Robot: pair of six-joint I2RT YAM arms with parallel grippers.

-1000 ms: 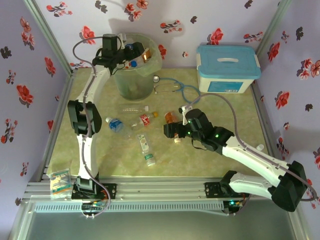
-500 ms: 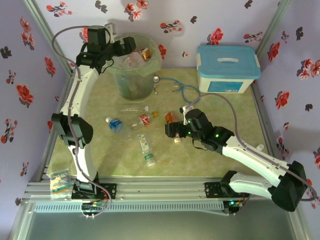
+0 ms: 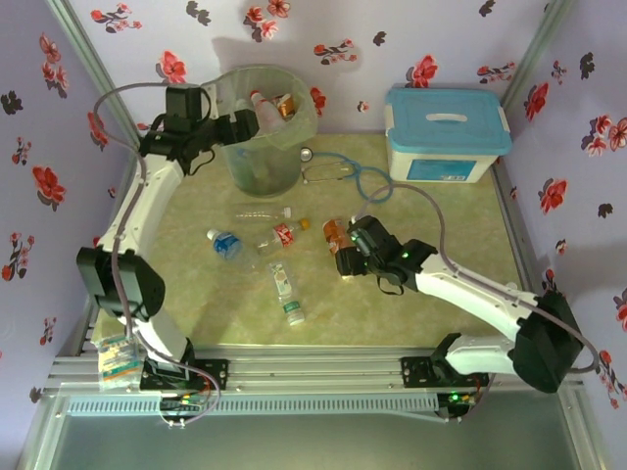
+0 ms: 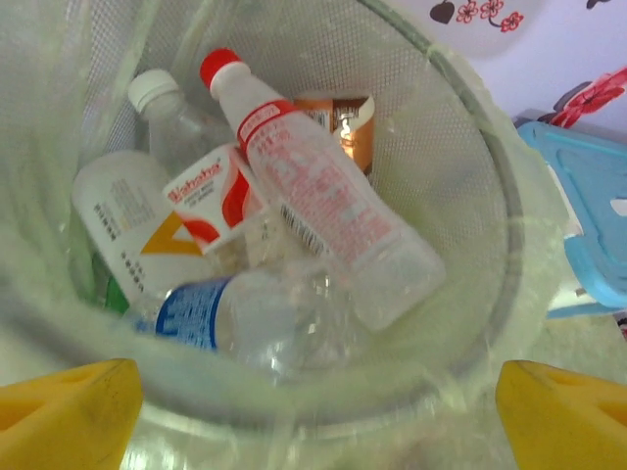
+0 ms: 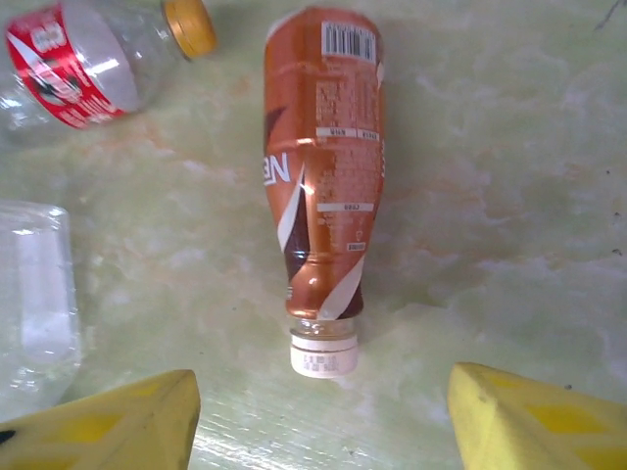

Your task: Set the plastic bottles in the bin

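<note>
Above the bin (image 4: 475,186), the left gripper (image 4: 313,416) gapes wide and empty; above the counter (image 5: 509,196), the right gripper (image 5: 323,416) approaches a brown-labelled bottle (image 5: 328,147), jaws apart, seemingly not touching.

High rear overview, wrist cameras close above bin (image 4: 460,147), brown bottle (image 5: 328,166)

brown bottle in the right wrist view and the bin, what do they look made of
The brown bottle looks like plastic in a glossy printed sleeve: clear neck, white ribbed cap. The bin seems fine mesh, metal or plastic I cannot tell, lined with thin clear film that wrinkles at the rim.
</note>
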